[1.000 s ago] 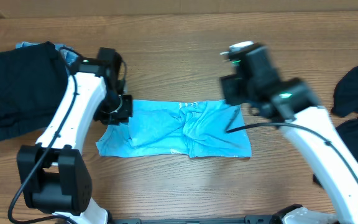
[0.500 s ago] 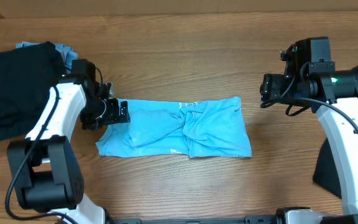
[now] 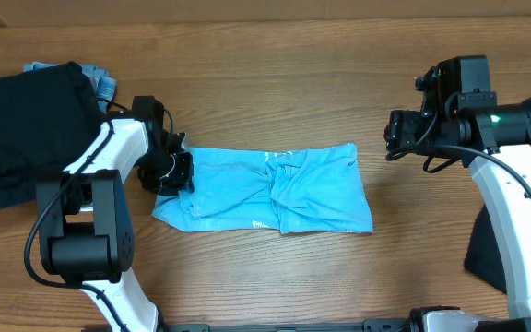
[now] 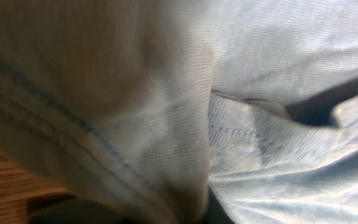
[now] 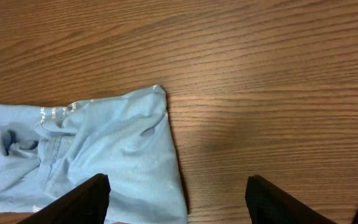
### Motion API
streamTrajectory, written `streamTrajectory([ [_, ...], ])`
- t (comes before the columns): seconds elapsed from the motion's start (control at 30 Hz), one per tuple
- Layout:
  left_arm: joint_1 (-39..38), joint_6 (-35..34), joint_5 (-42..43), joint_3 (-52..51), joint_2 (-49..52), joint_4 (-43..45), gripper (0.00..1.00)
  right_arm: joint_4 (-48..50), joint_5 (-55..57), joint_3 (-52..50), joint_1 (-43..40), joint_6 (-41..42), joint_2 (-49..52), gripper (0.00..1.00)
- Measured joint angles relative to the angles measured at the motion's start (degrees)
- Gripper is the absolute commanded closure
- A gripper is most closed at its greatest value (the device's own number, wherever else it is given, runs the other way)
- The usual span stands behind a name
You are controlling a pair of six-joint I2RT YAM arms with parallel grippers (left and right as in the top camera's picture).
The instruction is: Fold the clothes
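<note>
A light blue garment (image 3: 275, 189) lies partly folded and wrinkled across the middle of the wooden table. My left gripper (image 3: 170, 171) is down at its upper left corner. In the left wrist view the blue cloth (image 4: 241, 124) fills the frame right up against the jaws, so the gripper looks shut on it. My right gripper (image 3: 395, 136) is open and empty, held above bare wood to the right of the garment. The right wrist view shows the garment's right end (image 5: 110, 149) between and beyond the spread fingers (image 5: 178, 190).
A pile of black clothes (image 3: 17, 120) lies at the far left, with a bit of blue fabric (image 3: 100, 81) at its top edge. Dark garments (image 3: 528, 138) lie at the right edge behind my right arm.
My left gripper has come down onto the garment's left corner, and the garment's lower left edge has drawn slightly inward. The right arm has stayed where it was half a second ago.
</note>
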Motion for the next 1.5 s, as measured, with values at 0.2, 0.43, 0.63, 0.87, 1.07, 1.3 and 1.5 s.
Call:
streamTrajectory([
  [0.2,0.4,-2.2,-7.3,2.4,-2.1,-9.0,0.96,0.0,0.0,0.0,0.0,0.0,0.0,0.25],
  [0.43,10.6,-4.1,-16.5,12.6,-17.3,-14.5,0.95,-0.1,0.0,0.0,0.0,0.0,0.0,0.25],
  [0.63,8.3,-3.9,-11.8,18.2,-17.9,-14.9,0.94,-0.1,0.0,0.0,0.0,0.0,0.0,0.26],
  [0.87,-15.8,-8.7,-14.3,18.3,-18.0,-15.6,0.84,0.0,0.0,0.0,0.0,0.0,0.0,0.26],
  [1.07,-24.7,-13.9,-13.9,18.3,-14.0,-15.4,0.69,-0.1,0.0,0.0,0.0,0.0,0.0,0.25],
  [1.3,-30.8,-18.3,-12.0,20.2,-11.3,-23.2,0.78,-0.2,0.0,0.0,0.0,0.0,0.0,0.25],
  [1.5,-22.7,-26.0,-22.6,24.7,-11.3,-28.4,0.64,-2.9,-15.3,0.0,1.6,-6.5,0.0,0.43],
])
